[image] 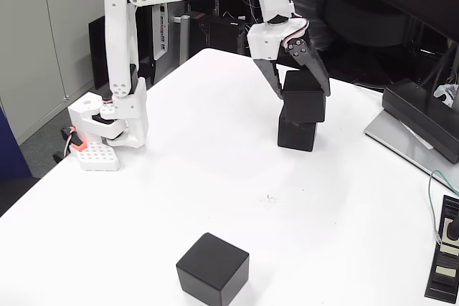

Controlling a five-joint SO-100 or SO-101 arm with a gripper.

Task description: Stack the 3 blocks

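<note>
Nearest block [213, 278]: sitting alone at six o'clock on the white table [215, 163], right up against the lens, untouched and well apart from the action. One more to go, folks!

Table: broad white top, running from six o'clock up to twelve, carrying everything.

Arm [122, 41]: white, base planted at nine o'clock, reaching across the top of the fixed view toward one o'clock.

Monitor stand [419, 116]: dark base at three o'clock, off to the side, out of play.

Stack: at one o'clock from table centre. Bottom block [297, 135] flat on the table; upper block [304, 98] resting on it, turned a touch so the edges don't quite line up.

Gripper [305, 87]: coming down from above, black fingers astride the upper block, one on each side. They look to be pinching it, not let go yet.

Labelled device [446, 256]: flat and black at four o'clock by the table edge, not part of the game.

Progress: by my reckoning two of three are stacked, roughly halfway. Left to do: release, swing down to six o'clock, fetch the lone block, crown the tower.
</note>
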